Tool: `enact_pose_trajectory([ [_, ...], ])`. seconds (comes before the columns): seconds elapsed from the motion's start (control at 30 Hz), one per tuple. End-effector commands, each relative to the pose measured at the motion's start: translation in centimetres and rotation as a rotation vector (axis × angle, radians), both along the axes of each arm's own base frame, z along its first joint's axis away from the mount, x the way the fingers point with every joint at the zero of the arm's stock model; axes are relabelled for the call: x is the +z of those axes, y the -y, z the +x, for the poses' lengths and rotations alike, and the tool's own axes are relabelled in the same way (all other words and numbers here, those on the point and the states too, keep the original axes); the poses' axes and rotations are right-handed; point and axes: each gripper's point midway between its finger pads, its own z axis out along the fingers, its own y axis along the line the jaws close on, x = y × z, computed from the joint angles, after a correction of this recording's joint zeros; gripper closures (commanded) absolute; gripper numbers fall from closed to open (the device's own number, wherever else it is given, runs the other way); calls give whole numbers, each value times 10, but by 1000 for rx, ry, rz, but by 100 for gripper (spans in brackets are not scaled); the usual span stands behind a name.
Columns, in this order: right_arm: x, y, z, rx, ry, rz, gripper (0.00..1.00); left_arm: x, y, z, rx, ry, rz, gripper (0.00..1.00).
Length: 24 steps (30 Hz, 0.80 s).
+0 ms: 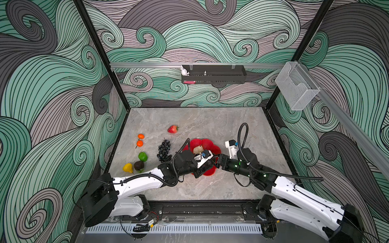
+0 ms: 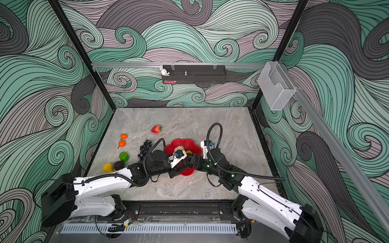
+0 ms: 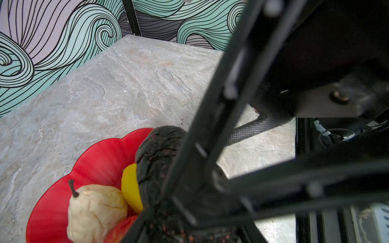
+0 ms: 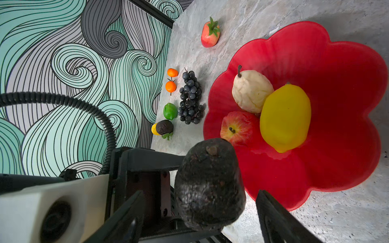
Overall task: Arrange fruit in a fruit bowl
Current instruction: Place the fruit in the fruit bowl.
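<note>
**Fruit bowl** (image 4: pixel 347 117): shallow, glossy red, scalloped like a flower, upright on the worktop (image 4: pixel 252 12).

**In the bowl:** beige lumpy piece (image 4: pixel 251 91) with a dark stem, large yellow lemon (image 4: pixel 285 117) and red apple (image 4: pixel 236 127) with a yellow blush, all touching near the middle.

**Dark avocado-like piece** (image 4: pixel 210 189): rough black skin, gripped in the left end effector (image 4: pixel 189 195), raised at the bowl's near rim.

**On the worktop, to the bowl's left:**
- dark grape bunch (image 4: pixel 190 98), just beside the bowl
- two small oranges (image 4: pixel 170 86)
- green lime (image 4: pixel 170 111)
- second dark piece (image 4: pixel 165 128) with green leaves, touching a small yellow fruit (image 4: pixel 154 129)

**Strawberry** (image 4: pixel 210 34): on its side, apart, beyond the grapes.
</note>
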Motion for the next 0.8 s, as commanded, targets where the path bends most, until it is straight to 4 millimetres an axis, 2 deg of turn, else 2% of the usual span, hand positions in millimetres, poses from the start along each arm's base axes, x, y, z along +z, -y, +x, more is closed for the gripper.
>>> enact_pose_trajectory([
  [0.0, 0, -3, 2, -4, 14, 8, 19, 25, 15, 1, -30, 58, -53, 55],
  [0.47, -19, -1, 1, -5, -14, -70, 32, 35, 18, 2, -23, 87, -65, 54],
  [0.77, -16, -1, 3, 0, 4, -82, 51, 38, 18, 1, -24, 89, -74, 53],
])
